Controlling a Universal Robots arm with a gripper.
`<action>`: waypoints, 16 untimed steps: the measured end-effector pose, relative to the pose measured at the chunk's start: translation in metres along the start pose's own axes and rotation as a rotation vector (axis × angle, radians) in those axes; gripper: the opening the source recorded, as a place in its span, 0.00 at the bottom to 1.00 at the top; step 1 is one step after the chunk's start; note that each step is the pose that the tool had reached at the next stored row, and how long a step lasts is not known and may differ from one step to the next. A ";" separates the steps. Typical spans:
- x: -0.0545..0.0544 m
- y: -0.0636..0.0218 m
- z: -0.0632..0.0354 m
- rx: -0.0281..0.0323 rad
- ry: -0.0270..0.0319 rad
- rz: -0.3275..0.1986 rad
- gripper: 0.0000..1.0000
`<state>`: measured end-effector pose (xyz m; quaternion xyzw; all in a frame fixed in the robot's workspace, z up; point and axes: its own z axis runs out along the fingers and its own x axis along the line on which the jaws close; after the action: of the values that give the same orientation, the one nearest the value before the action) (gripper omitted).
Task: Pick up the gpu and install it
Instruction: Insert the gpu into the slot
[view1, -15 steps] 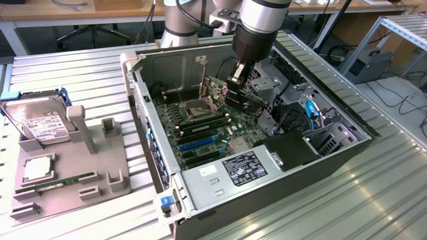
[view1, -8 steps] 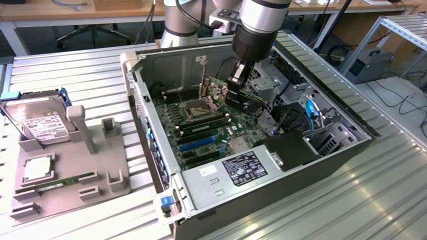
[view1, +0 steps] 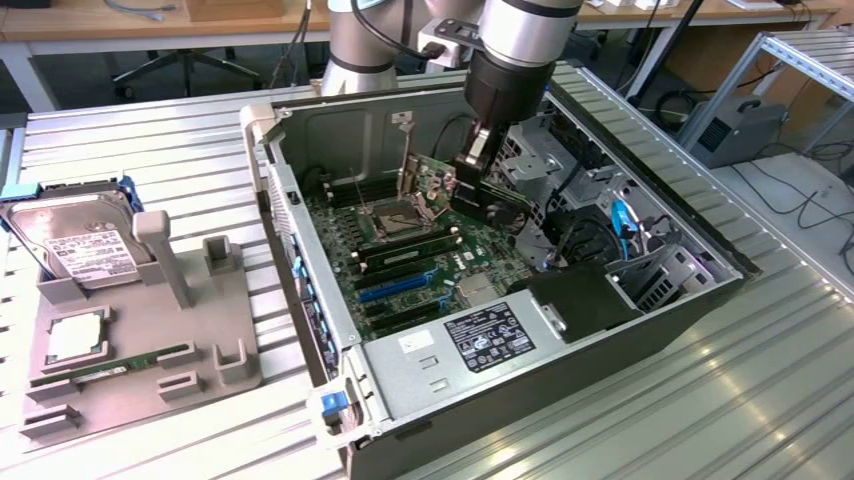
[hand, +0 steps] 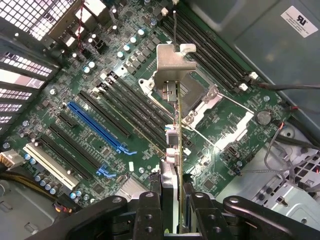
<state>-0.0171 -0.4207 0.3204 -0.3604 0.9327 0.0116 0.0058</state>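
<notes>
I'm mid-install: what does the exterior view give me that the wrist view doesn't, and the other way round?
Exterior only: the open PC case from outside, plus the gray fixture tray holding a hard drive and a memory stick.
Wrist only: the blue slot and the empty CPU socket seen from directly above, under the card's silver bracket.
Both: the gripper shut on the gpu above the motherboard.
</notes>
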 end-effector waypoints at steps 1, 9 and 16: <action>0.000 0.0000 0.0000 0.0000 0.0001 -0.003 0.27; 0.000 0.0000 0.0003 0.0003 0.0010 -0.023 0.27; 0.000 0.0000 0.0005 0.0006 0.0020 -0.043 0.27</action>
<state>-0.0171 -0.4207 0.3199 -0.3802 0.9248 0.0108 0.0052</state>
